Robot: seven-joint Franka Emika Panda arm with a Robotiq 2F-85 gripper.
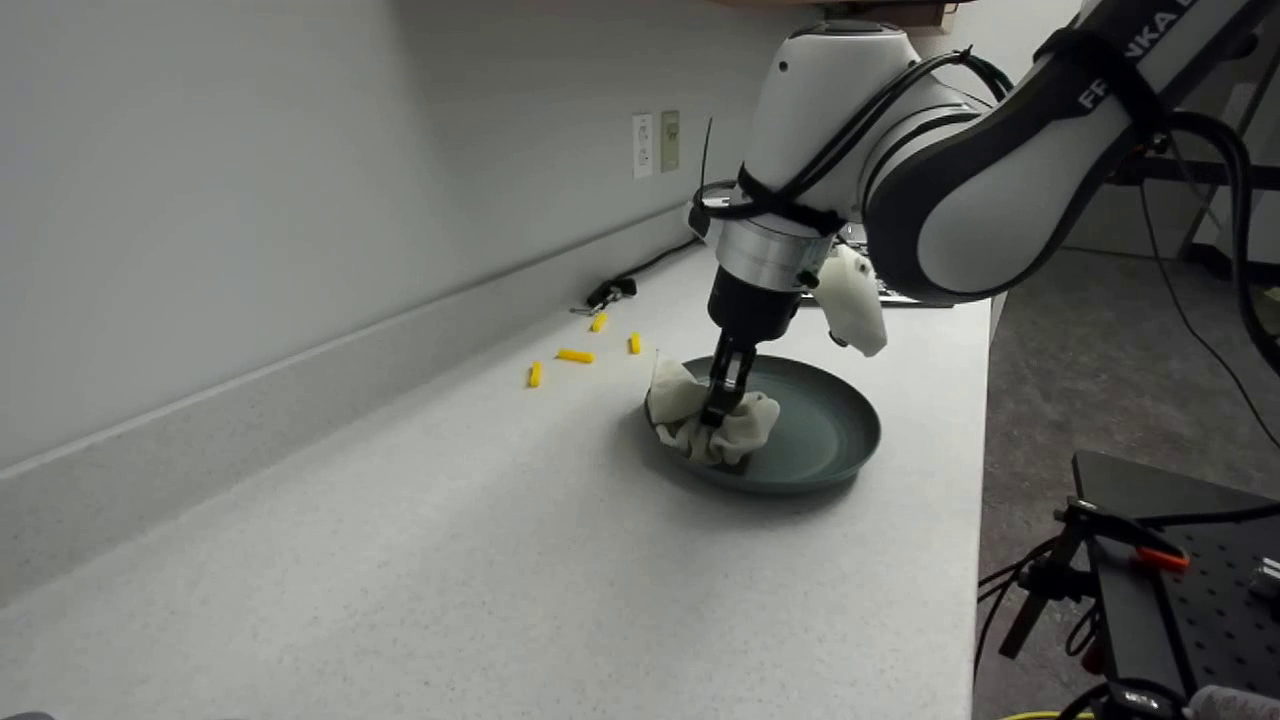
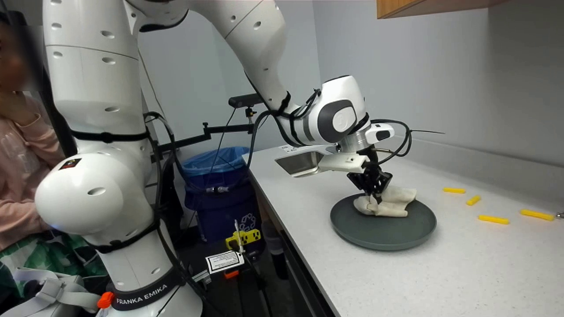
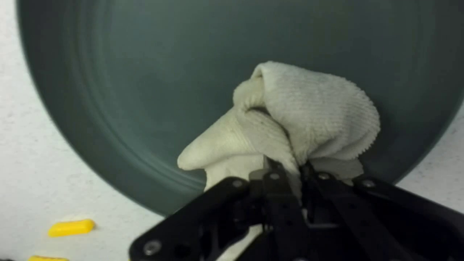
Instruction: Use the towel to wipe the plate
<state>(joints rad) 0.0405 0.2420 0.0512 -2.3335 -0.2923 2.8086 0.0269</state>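
A dark grey-green round plate lies flat on the counter in both exterior views (image 1: 822, 425) (image 2: 383, 235), and it fills much of the wrist view (image 3: 156, 79). A crumpled off-white towel (image 1: 748, 428) rests on the plate near its rim on the wall side; it also shows in an exterior view (image 2: 398, 200) and in the wrist view (image 3: 322, 108). My gripper (image 1: 718, 415) points down over the plate, its fingers closed on a fold of the towel, as the wrist view (image 3: 291, 168) shows. The fingertips are partly hidden by the cloth.
Several yellow pieces (image 1: 575, 356) lie on the counter (image 1: 450, 560) between the plate and the wall. A black object with a cable (image 1: 611, 291) lies by the wall. A metal sink (image 2: 302, 164) is set into the counter. The counter's open edge (image 1: 985, 450) is near the plate.
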